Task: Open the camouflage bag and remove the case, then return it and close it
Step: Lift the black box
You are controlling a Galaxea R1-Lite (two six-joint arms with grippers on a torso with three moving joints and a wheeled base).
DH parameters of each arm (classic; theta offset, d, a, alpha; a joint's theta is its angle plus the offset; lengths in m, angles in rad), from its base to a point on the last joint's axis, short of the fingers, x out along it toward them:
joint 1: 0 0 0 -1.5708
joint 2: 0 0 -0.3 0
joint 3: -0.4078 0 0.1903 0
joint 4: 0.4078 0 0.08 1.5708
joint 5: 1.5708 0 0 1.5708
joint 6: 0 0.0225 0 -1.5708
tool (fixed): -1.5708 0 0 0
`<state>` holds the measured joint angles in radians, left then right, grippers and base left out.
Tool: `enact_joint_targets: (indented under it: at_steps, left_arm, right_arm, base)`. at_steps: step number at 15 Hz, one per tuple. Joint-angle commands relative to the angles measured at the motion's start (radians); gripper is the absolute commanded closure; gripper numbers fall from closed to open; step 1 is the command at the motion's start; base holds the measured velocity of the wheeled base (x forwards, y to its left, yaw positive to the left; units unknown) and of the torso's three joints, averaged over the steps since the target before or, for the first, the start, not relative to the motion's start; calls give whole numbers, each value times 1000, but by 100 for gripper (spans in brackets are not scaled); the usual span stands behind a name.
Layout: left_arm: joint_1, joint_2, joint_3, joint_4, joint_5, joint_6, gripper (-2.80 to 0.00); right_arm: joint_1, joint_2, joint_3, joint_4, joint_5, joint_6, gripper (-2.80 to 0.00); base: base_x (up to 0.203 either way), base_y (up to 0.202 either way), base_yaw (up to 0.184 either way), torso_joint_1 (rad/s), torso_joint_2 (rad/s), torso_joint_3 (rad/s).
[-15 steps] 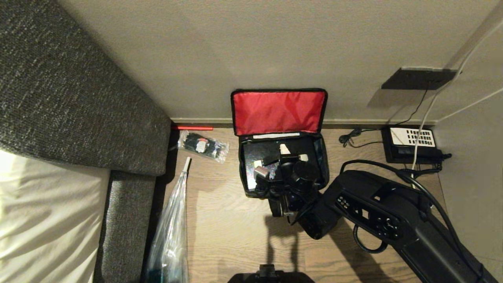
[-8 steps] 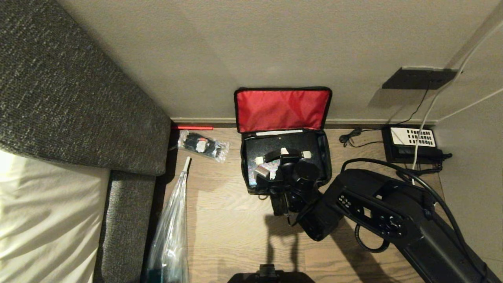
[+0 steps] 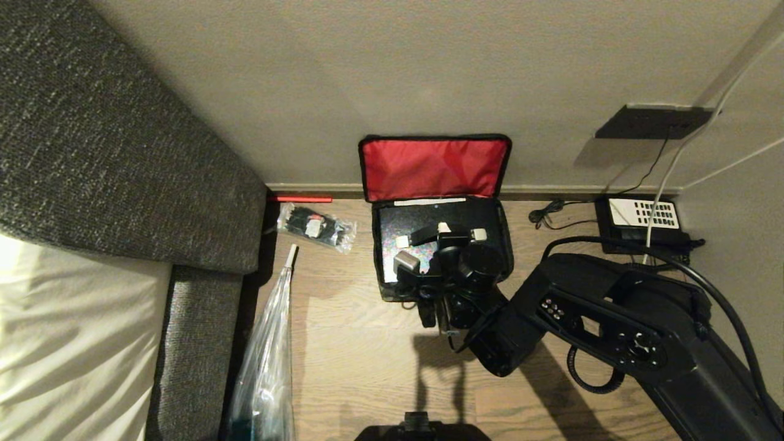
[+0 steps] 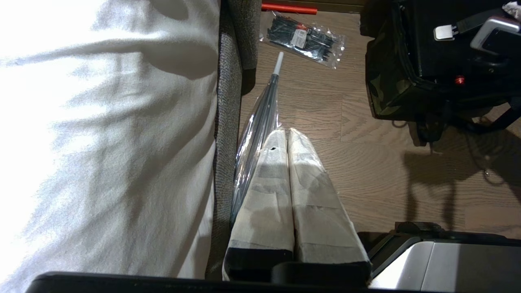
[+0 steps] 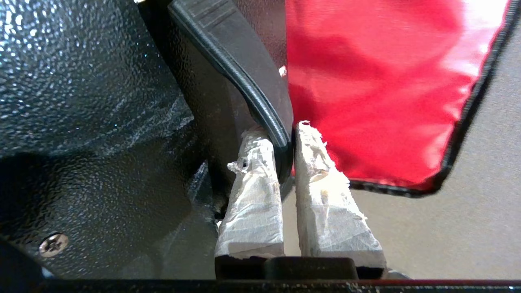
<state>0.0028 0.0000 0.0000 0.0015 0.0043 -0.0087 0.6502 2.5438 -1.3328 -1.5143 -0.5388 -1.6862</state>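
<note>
Your right gripper [image 5: 285,136] is clamped narrowly on the handle [image 5: 240,69] of the case [image 3: 429,236]; in the right wrist view the two taped fingers [image 5: 252,183] pinch the black bar from either side, with the red lid lining [image 5: 386,81] just behind it. The case sits inside the camouflage bag [image 4: 386,87], which stands open on the floor [image 3: 349,355] against the wall, its lid leaning back at twelve o'clock from the case. From the head view, the handle's long axis runs roughly nine to three o'clock, silver ends on each side of the grip, so you hold it near its middle and the fingers cross it squarely. The relation that matters for the lift is that the gripper is directly above the case, and the bag's walls surround the case closely on all sides; judged from this, a straight pull upward should clear it, while any drift toward twelve o'clock would press it into the lid. The right arm is plainly the nearer one; your left gripper [image 4: 287,136] hangs pressed together at about eight o'clock from the bag, over the floor beside the bed. You can read no brand or writing; a white label strip at the lid's base is illegible.
</note>
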Motion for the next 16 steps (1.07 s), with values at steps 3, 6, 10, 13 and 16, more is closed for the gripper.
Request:
enact_joint_targets:
  at_steps: [3,6,10,13,16]
  left_arm:
    - [0,2,0,0,0,-1,0]
    - [0,2,0,0,0,-1,0]
    - [0,0,0,0,0,-1,0]
    - [0,0,0,0,0,-1,0]
    - [0,1,0,0,0,-1,0]
  right_arm:
    - [18,-63,58,-7,-19,-11,0]
    - [36,-79,64,-7,-54,-10,0]
    - [56,-85,75,-10,-56,-10,0]
    - [59,-80,81,-10,-75,-8,0]
    - [60,-80,70,-10,-93,-7,0]
  base:
    - [0,0,0,0,0,0]
    - [0,0,0,0,0,0]
    - [0,0,0,0,0,0]
    - [0,0,0,0,0,0]
    - [0,0,0,0,0,0]
